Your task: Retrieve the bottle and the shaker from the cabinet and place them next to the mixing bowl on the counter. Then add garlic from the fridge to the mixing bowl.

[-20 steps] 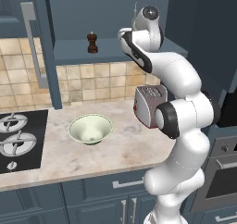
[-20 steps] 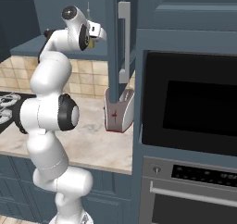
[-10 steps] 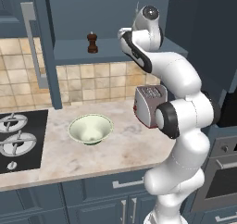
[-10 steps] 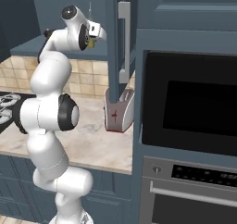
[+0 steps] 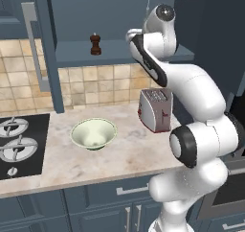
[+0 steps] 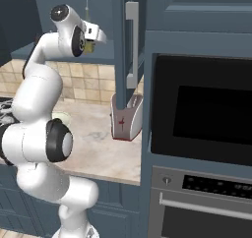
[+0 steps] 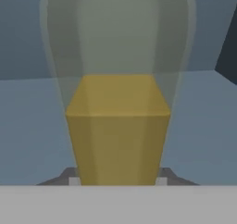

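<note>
In the hand view the bottle (image 7: 118,126) of yellow-olive liquid is close up, lifted off the cabinet shelf (image 7: 28,126). My gripper (image 7: 116,179) is shut on its lower body, a fingertip (image 7: 70,177) pressed against each side. From the right base view the hand reaches into the cabinet, with the bottle (image 6: 88,46) showing yellow under it and its thin neck rising above. The dark shaker (image 5: 95,44) stands on the same shelf (image 5: 115,51), to the left of the arm. Below, the mixing bowl (image 5: 94,133) sits on the counter (image 5: 119,152). The garlic and the fridge are out of view.
A toaster (image 5: 155,109) stands on the counter right of the bowl, under the arm. The open cabinet door (image 5: 45,49) with its bar handle hangs at the left, above a cooktop (image 5: 19,145). A built-in oven (image 6: 202,109) fills the tall unit at the right.
The jaws have come together on the bottle. The arm has moved; the other things have stayed where they were.
</note>
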